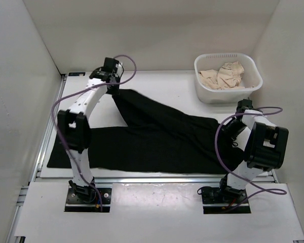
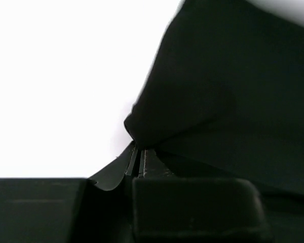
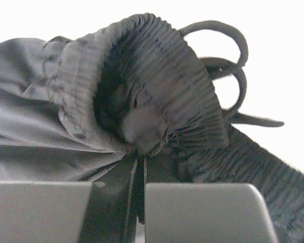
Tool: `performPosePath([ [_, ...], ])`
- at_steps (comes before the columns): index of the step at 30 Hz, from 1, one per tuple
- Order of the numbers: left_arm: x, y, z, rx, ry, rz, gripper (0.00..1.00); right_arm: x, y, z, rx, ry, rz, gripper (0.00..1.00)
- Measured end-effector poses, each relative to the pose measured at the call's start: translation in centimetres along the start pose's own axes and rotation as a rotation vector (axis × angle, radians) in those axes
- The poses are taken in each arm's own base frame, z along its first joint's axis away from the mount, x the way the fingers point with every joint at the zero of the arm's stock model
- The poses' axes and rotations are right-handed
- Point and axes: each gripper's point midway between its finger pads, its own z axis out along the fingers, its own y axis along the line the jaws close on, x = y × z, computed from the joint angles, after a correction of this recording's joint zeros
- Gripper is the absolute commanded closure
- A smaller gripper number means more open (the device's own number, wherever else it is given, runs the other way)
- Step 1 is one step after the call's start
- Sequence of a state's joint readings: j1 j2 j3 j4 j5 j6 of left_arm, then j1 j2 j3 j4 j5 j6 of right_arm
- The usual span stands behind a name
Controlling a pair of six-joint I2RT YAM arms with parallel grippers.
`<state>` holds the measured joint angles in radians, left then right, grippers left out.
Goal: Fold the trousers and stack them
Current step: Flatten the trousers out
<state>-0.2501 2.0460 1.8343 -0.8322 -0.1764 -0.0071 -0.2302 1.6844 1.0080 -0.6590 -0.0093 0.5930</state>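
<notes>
The black trousers [image 1: 157, 136] lie spread across the white table, one leg running to the near left, the other angled toward the far left. My left gripper [image 1: 110, 87] is at the end of the far leg and is shut on the trouser fabric [image 2: 202, 101], pinching a fold at its fingertips [image 2: 137, 149]. My right gripper [image 1: 236, 121] is at the waist end on the right and is shut on the ribbed elastic waistband [image 3: 157, 101], with the drawstring loops [image 3: 228, 66] beside it.
A white plastic basket [image 1: 228, 78] holding beige cloth [image 1: 224, 74] stands at the far right, just behind my right arm. White walls enclose the table on the left, back and right. A metal rail runs along the table's left edge [image 1: 44, 147].
</notes>
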Motion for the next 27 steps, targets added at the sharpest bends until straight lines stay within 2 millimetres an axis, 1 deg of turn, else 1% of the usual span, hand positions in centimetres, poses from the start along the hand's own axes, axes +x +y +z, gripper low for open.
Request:
performPosePath([
  [1, -1.1, 0.5, -2.6, -0.022, -0.054, -0.005, 0.86, 0.6, 0.1, -0.4, -0.018, 0.005, -0.011, 1.00],
  [3, -3.6, 0.7, -7.7, -0.047, -0.179, -0.009, 0.86, 1.3, 0.4, -1.4, -0.055, 0.003, -0.032, 1.00],
  [4, -4.7, 0.3, -10.7, -0.051, -0.256, -0.007, 0.86, 1.5, 0.5, -1.9, -0.070, -0.004, -0.040, 1.00],
  [5, -5.5, -0.5, -13.4, -0.043, -0.324, 0.001, 0.86, 1.6, 0.5, -2.2, -0.080, -0.012, -0.049, 1.00],
  [6, -5.5, -1.5, -15.5, -0.030, -0.376, 0.012, 0.79, 1.6, 0.5, -2.5, -0.085, -0.017, -0.059, 1.00],
  [7, -4.8, -2.6, -17.2, -0.010, -0.404, 0.035, 0.74, 1.7, 0.4, -2.6, -0.084, -0.020, -0.067, 1.00],
  [8, -3.2, -4.1, -18.2, 0.019, -0.402, 0.071, 0.67, 1.7, 0.1, -2.5, -0.076, -0.021, -0.074, 1.00],
  [9, -1.5, -5.8, -18.4, 0.059, -0.377, 0.118, 0.57, 1.8, -0.1, -2.4, -0.068, -0.020, -0.078, 1.00],
  [10, 0.7, -7.8, -18.3, 0.110, -0.337, 0.172, 0.41, 1.9, -0.4, -2.2, -0.056, -0.015, -0.083, 1.00],
  [11, 3.6, -9.7, -17.6, 0.162, -0.262, 0.239, 0.19, 2.0, -0.7, -2.1, -0.044, -0.012, -0.085, 1.00],
  [13, 10.0, -13.8, -15.5, 0.276, -0.059, 0.373, 0.11, 2.1, -1.3, -1.9, -0.015, -0.008, -0.087, 1.00],
  [14, 12.7, -15.1, -14.4, 0.307, 0.041, 0.427, 0.00, 2.1, -1.5, -1.9, -0.003, -0.008, -0.087, 1.00],
  [15, 15.8, -16.3, -13.3, 0.337, 0.161, 0.480, 0.00, 2.1, -1.7, -1.8, 0.006, -0.009, -0.088, 1.00],
  [16, 17.7, -16.8, -12.5, 0.349, 0.248, 0.511, 0.00, 2.0, -1.8, -1.8, 0.014, -0.010, -0.089, 1.00],
  [17, 18.9, -17.0, -12.0, 0.357, 0.312, 0.522, 0.00, 2.0, -2.0, -1.7, 0.024, -0.012, -0.089, 1.00],
  [18, 19.0, -16.8, -11.9, 0.359, 0.346, 0.512, 0.00, 2.0, -2.2, -1.6, 0.033, -0.012, -0.090, 1.00],
  [19, 18.0, -16.5, -12.1, 0.365, 0.345, 0.485, 0.00, 2.0, -2.4, -1.6, 0.045, -0.012, -0.090, 0.97],
  [20, 16.2, -16.0, -12.2, 0.367, 0.310, 0.445, 0.00, 2.0, -2.7, -1.6, 0.058, -0.012, -0.089, 0.92],
  [21, 13.6, -15.2, -12.3, 0.371, 0.252, 0.389, 0.00, 2.0, -3.0, -1.7, 0.071, -0.011, -0.090, 0.82],
  [22, 10.2, -13.7, -12.5, 0.365, 0.167, 0.315, 0.00, 2.0, -3.3, -1.7, 0.085, -0.012, -0.087, 0.72],
  [23, 7.0, -11.5, -12.5, 0.343, 0.083, 0.237, 0.00, 2.0, -3.6, -1.8, 0.099, -0.010, -0.090, 0.49],
  [24, 4.6, -9.0, -12.4, 0.310, 0.018, 0.169, 0.00, 2.0, -3.8, -2.0, 0.111, -0.010, -0.091, 0.41],
  [25, 2.6, -5.7, -12.3, 0.258, -0.039, 0.093, 0.00, 1.9, -4.0, -2.2, 0.123, -0.015, -0.099, 0.35],
  [26, 2.0, -2.9, -11.9, 0.207, -0.060, 0.038, 0.00, 1.6, -4.1, -2.6, 0.133, -0.022, -0.104, 0.26],
  [27, 2.1, -0.2, -11.2, 0.155, -0.058, -0.012, 0.00, 1.3, -4.1, -3.1, 0.138, -0.036, -0.104, 0.22],
])
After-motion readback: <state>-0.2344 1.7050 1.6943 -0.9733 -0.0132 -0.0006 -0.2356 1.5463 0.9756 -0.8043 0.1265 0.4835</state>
